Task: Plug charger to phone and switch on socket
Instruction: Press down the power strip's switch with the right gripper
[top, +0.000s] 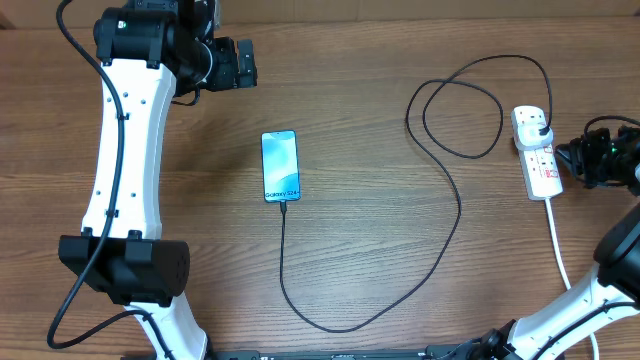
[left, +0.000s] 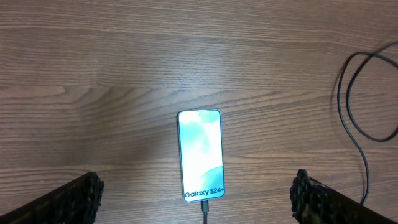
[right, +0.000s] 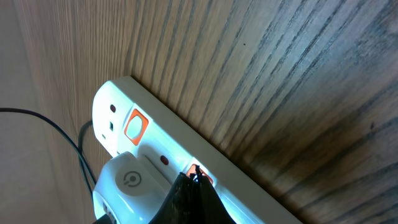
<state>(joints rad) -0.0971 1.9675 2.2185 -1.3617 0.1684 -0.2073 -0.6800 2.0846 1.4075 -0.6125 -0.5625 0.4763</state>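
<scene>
The phone (top: 281, 166) lies flat mid-table, light blue screen lit, dark text at its near edge. The charger cable (top: 440, 240) is plugged into that edge and loops right to its plug (top: 537, 124) in the white socket strip (top: 538, 160). In the left wrist view the phone (left: 200, 155) lies between and beyond my open left fingers (left: 199, 205), connector (left: 203, 208) in its port. My left gripper (top: 236, 63) hovers above the table behind the phone. My right gripper (top: 580, 155) is shut, and its tips (right: 194, 177) are close to an orange-red switch (right: 200, 174) of the strip (right: 161, 137).
The strip's thick white cord (top: 558, 245) runs toward the front right edge. A second orange switch (right: 134, 126) sits near the strip's end. The cable forms a loop (top: 455, 115) left of the strip. Bare wood lies between phone and strip.
</scene>
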